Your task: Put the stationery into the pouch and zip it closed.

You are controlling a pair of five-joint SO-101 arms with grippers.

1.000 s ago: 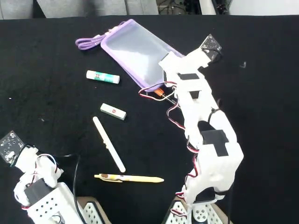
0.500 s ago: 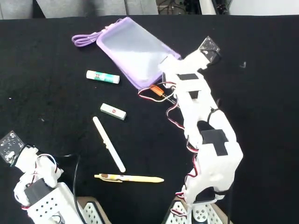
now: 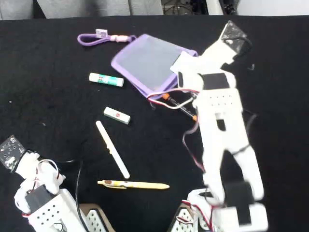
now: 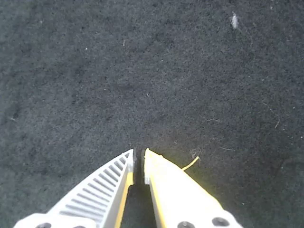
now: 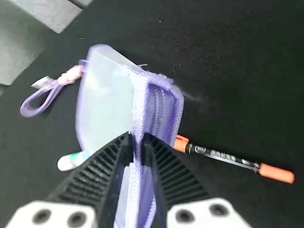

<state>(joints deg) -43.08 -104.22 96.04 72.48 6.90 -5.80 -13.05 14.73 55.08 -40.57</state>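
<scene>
- Overhead, the trouble looks likely to start at the purple pouch (image 3: 145, 63). It is held by one thin edge only, so it could slip free or have its mouth pinched flat. The right gripper (image 3: 176, 71) clamps that edge at the far side of the black table (image 3: 48, 111). The glue stick (image 3: 106, 79), eraser (image 3: 117, 115), white stick (image 3: 112, 149), yellow pen (image 3: 133, 184) and orange-capped marker (image 3: 181, 106) all lie outside the pouch
- At the left wrist, the left gripper (image 4: 138, 154) sits over bare black cloth, its jaws drawn to a narrow slit and holding nothing
- At the right wrist, the jaws are squeezed tight on the pouch's zip seam. The marker lies just beside the pouch and could be dragged along with it
</scene>
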